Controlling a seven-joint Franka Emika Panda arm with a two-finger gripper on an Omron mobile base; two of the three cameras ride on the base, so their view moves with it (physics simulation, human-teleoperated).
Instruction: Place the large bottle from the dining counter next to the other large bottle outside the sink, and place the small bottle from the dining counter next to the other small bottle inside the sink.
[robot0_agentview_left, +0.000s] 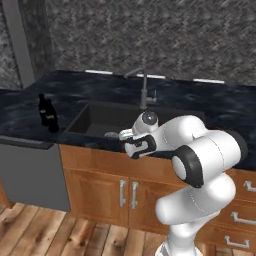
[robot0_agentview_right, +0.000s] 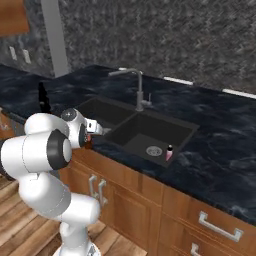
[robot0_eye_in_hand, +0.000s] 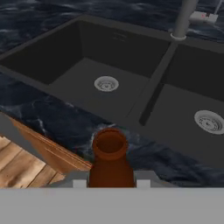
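A dark, white-veined worktop (robot0_agentview_left: 30, 112) is seen running along a grey patterned wall, carried on wooden cabinets (robot0_agentview_left: 107, 192) with metal handles. Set into it is the sink (robot0_agentview_right: 131, 131), a black matte double basin with a round steel drain in each half; a divider is seen between the two basins in the hand view. A grey gooseneck faucet (robot0_agentview_right: 138, 90) is mounted behind the divider, on the wall side of the worktop.

The white arm (robot0_agentview_left: 200, 160) is folded in front of the cabinets, with its wrist held at the front edge of the worktop.

Two tall black bottles (robot0_agentview_left: 47, 112) are seen upright and just beside each other on the worktop, outside the sink to the left of its left basin.

The hand (robot0_eye_in_hand: 110, 183) is closed on the small bottle (robot0_eye_in_hand: 110, 159), an amber-brown bottle gripped at its shoulder between the two fingers, its open neck pointing away from the camera. In the hand view the bottle is seen above the front strip of worktop, short of the basins, roughly in line with the divider. In the right base view it shows as a small brown patch just below the hand, at the front edge of the worktop.

The other small bottle (robot0_agentview_right: 169, 153), pale pinkish with a dark top, is seen upright inside the right basin, near that basin's drain and close to its right wall.
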